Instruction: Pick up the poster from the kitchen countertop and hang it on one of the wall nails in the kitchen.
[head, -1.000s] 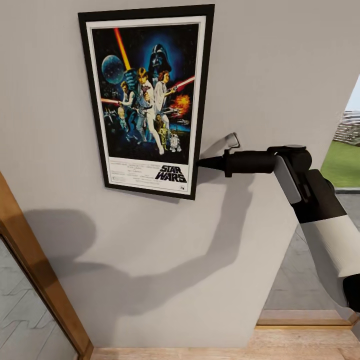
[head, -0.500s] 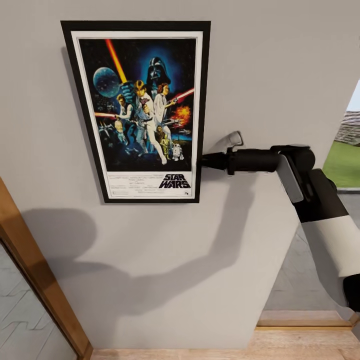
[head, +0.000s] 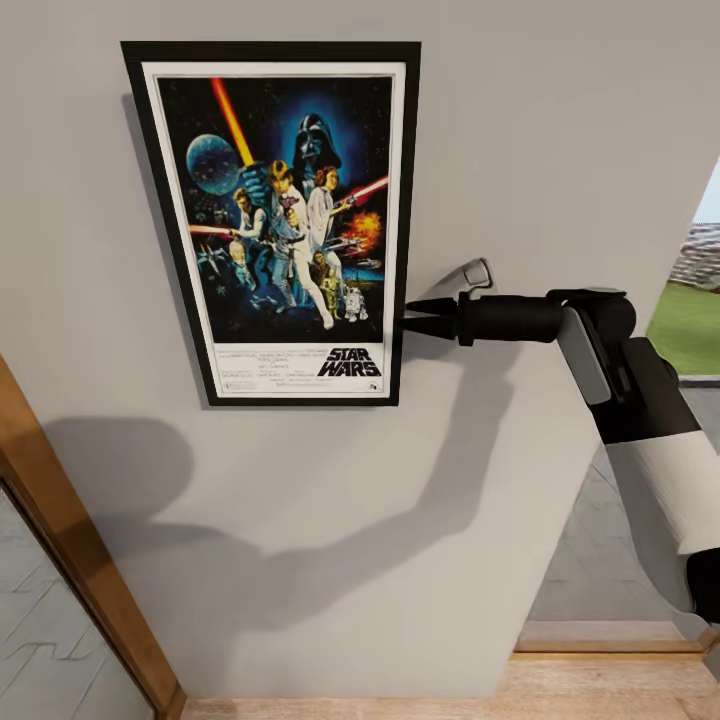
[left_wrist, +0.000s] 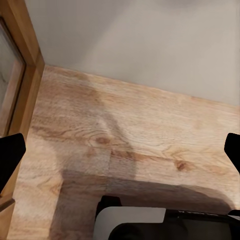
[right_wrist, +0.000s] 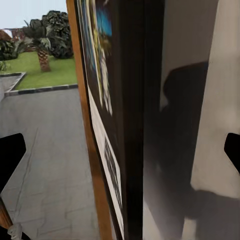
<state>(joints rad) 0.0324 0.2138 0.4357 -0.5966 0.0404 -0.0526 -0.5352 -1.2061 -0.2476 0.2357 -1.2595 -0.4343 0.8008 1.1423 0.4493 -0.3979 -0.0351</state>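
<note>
The poster hangs flat and upright on the light grey wall (its black frame casting a thin shadow down one side). The right gripper sits just beside the frame's right edge, fingers spread wide with the edge between them, gripping nothing. The left gripper is also spread wide, above the wooden floor.

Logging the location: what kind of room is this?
Likely a home interior: a framed poster on a plain grey wall, wood floor, and a doorway onto lawn.
</note>
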